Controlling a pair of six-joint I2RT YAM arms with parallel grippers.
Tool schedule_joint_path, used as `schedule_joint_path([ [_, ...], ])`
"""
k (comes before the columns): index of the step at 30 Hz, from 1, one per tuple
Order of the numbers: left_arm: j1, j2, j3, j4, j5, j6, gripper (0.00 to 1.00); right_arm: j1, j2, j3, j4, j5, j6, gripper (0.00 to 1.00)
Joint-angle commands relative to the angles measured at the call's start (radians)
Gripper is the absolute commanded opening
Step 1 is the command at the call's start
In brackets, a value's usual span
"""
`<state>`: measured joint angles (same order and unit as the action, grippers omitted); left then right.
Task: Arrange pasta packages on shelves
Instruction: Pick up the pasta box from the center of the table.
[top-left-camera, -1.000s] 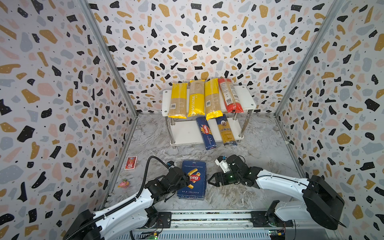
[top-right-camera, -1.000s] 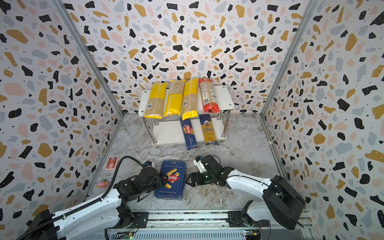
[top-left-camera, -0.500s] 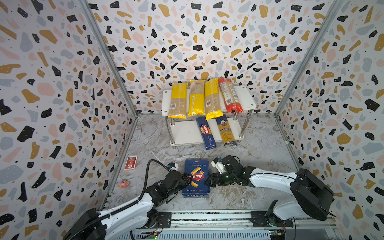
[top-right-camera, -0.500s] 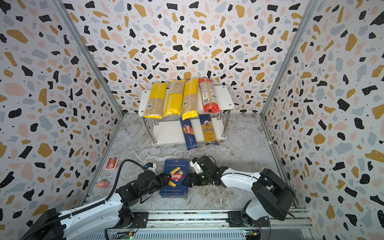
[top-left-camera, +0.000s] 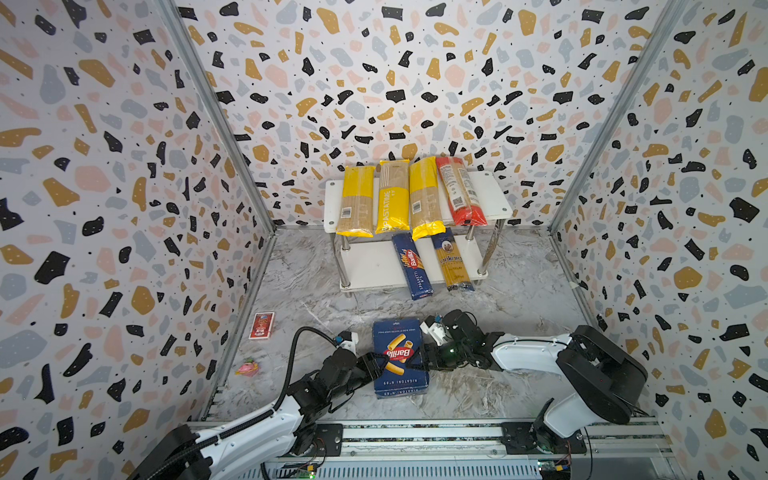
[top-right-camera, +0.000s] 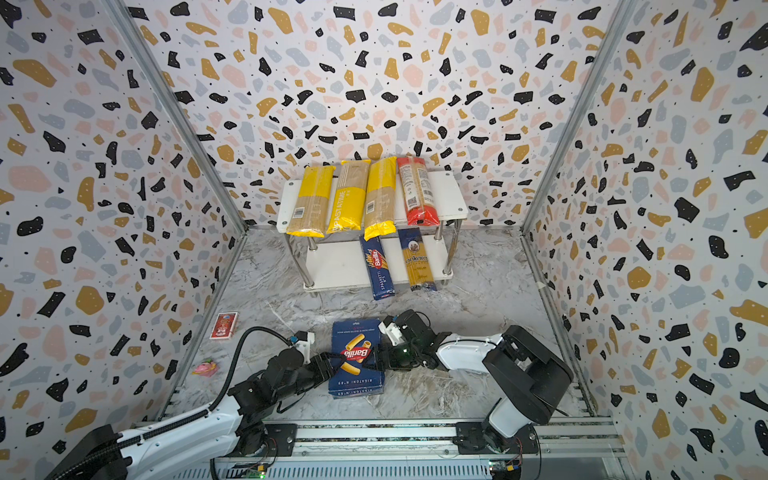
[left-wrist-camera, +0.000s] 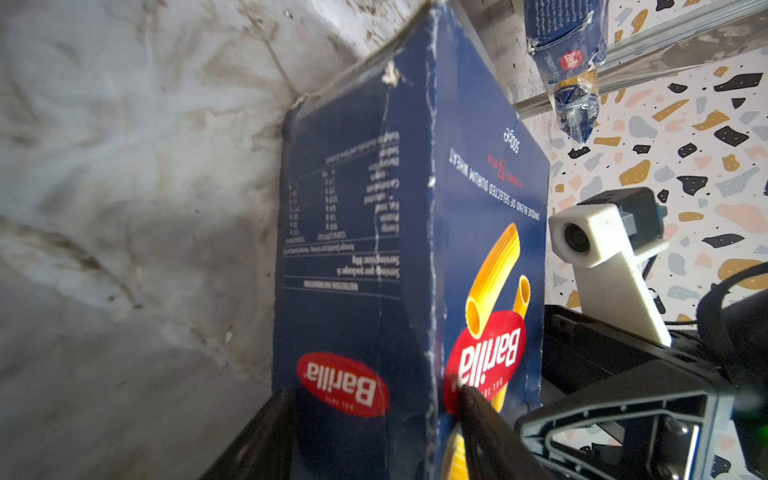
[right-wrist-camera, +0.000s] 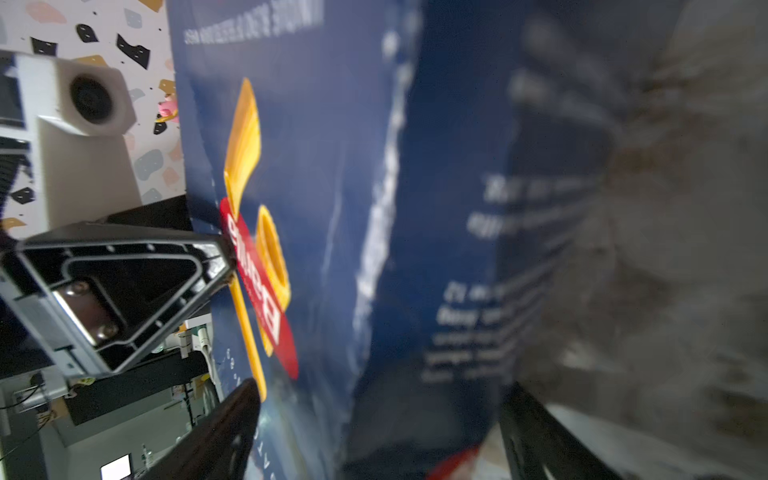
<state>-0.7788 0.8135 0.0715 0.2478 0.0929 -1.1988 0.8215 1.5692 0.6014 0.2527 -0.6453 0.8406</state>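
The wide dark-blue Barilla box lies flat on the floor at the front. My left gripper is partly open astride its left edge, one finger on the printed top face. My right gripper stands open astride the right edge. The shelves stand at the back wall. Three yellow bags and a red-orange bag lie on the top board. A narrow Barilla box and the ankara bag lie on the lower board, overhanging its front.
A small red card pack and a tiny pink object lie by the left wall. Patterned walls close in three sides. A metal rail runs along the front. The left half of the lower board is bare.
My right gripper has moved left from beside the box to astride its right edge. The left gripper has closed a little on the left edge. The box has shifted slightly right.
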Motion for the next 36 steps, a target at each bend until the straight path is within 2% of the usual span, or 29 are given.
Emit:
schedule_joint_path([
  [1, -0.011, 0.012, -0.025, -0.004, 0.126, -0.019, 0.63, 0.015, 0.034, -0.006, 0.099, -0.08, 0.034, 0.89],
  [9, -0.011, 0.063, -0.021, 0.078, 0.153, -0.003, 0.65, 0.052, 0.035, 0.041, 0.092, -0.091, 0.034, 0.89],
  [16, -0.011, 0.082, -0.039, 0.129, 0.182, 0.003, 0.64, 0.076, 0.006, 0.025, 0.219, -0.162, 0.077, 0.88],
  [21, -0.011, 0.023, -0.042, 0.137, 0.201, 0.013, 0.63, 0.077, -0.023, 0.022, 0.26, -0.197, 0.081, 0.87],
  [25, -0.011, -0.044, -0.019, 0.099, 0.216, 0.032, 0.62, 0.079, -0.013, 0.073, 0.062, -0.087, -0.008, 0.87],
  [34, -0.011, -0.176, 0.02, 0.053, 0.248, 0.049, 0.61, 0.076, -0.025, 0.046, 0.092, -0.089, 0.012, 0.87],
  [36, -0.011, -0.184, 0.022, 0.052, 0.249, 0.045, 0.61, 0.074, -0.015, 0.046, 0.105, -0.106, 0.013, 0.84],
])
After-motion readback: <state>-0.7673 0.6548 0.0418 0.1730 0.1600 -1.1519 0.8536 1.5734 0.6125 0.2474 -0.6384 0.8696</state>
